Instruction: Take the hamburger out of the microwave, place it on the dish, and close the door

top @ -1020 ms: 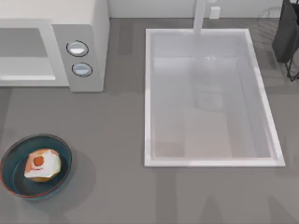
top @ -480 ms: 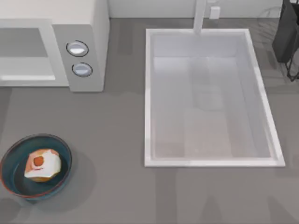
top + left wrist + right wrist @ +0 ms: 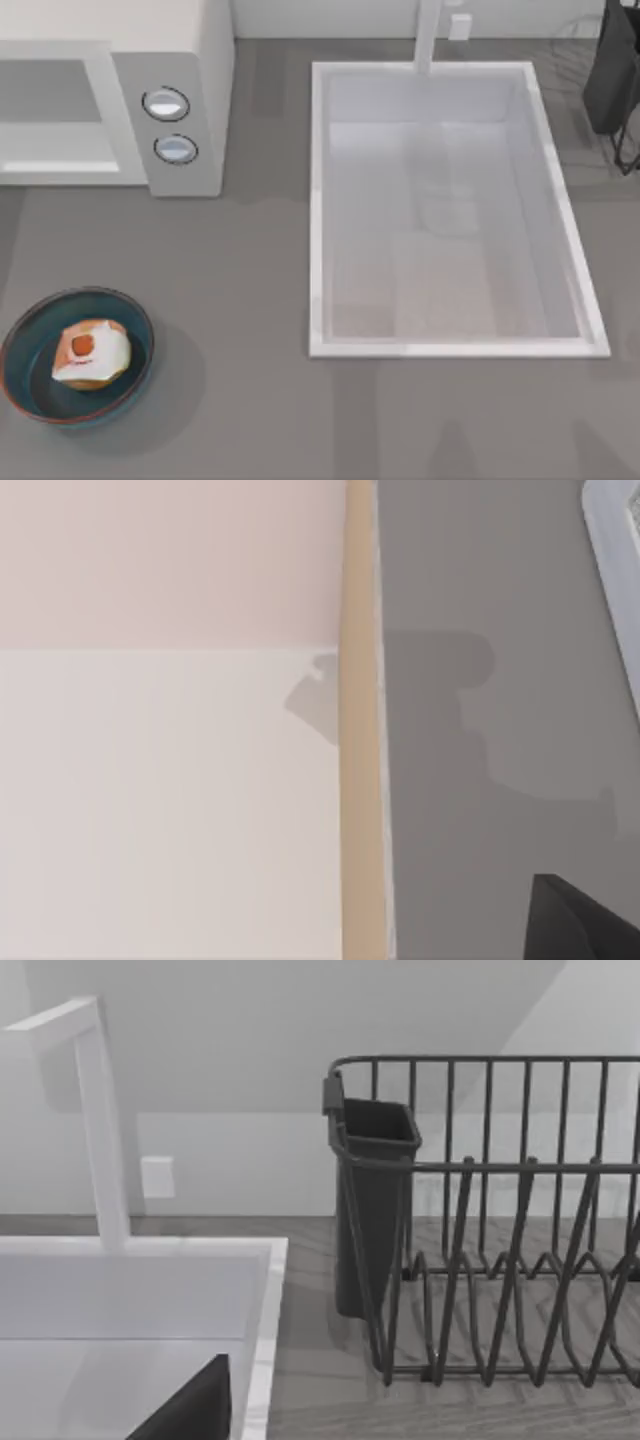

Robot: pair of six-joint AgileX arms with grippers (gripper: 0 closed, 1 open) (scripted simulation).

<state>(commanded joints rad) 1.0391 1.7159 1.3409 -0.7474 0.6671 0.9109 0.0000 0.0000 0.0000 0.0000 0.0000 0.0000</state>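
No movement since earlier: round mottled hamburger (image 3: 90,352) in shallow teal dish (image 3: 28,385); left tool (image 3: 580,925), right tool (image 3: 190,1410) unreadable.

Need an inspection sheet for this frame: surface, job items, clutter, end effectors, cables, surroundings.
Surface: grey table, white sink set into it.
Hamburger: resting in the dish.
Dish: near the table's front left corner.
Microwave: back left, two knobs facing up in the top view.
Door: looks open, the microwave cavity uncovered.
Clutter: dark dish rack with a cup holder, right of the sink.
End effectors: dark parts at the edges of both wrist views, finger state not readable.
Cables: nothing seen.
Surroundings: white faucet, pale back wall with a small white plate.
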